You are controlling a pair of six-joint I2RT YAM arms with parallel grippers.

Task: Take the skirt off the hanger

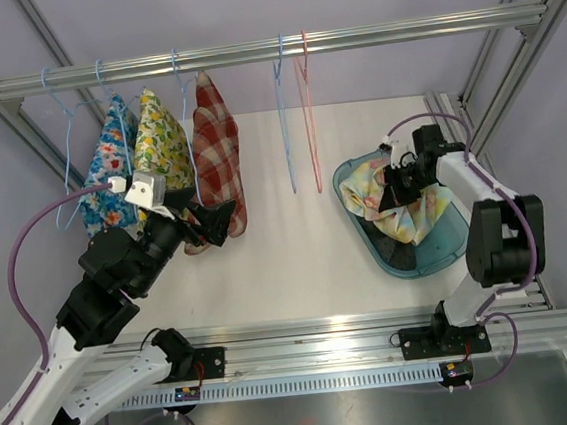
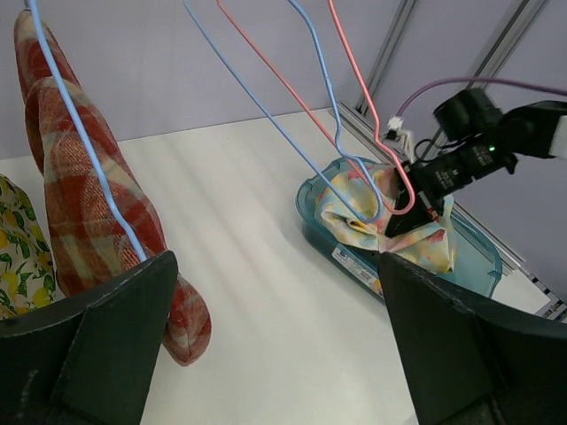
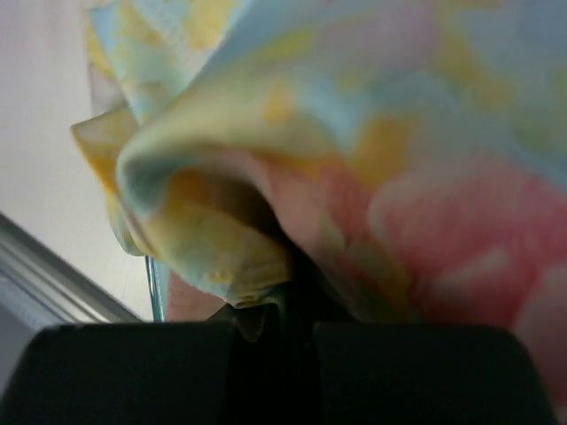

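Observation:
A pastel yellow, pink and blue skirt lies bunched in a teal basket at the right. My right gripper is shut on a fold of it, with cloth pinched between the jaws. Two bare hangers, one blue and one pink, hang from the rail near the middle. My left gripper stands open and holds nothing, just in front of a red plaid skirt on its hanger.
A blue floral skirt and a lemon-print skirt hang left of the plaid one. Slanted frame posts rise at both sides. The white tabletop lies between the hanging skirts and the basket.

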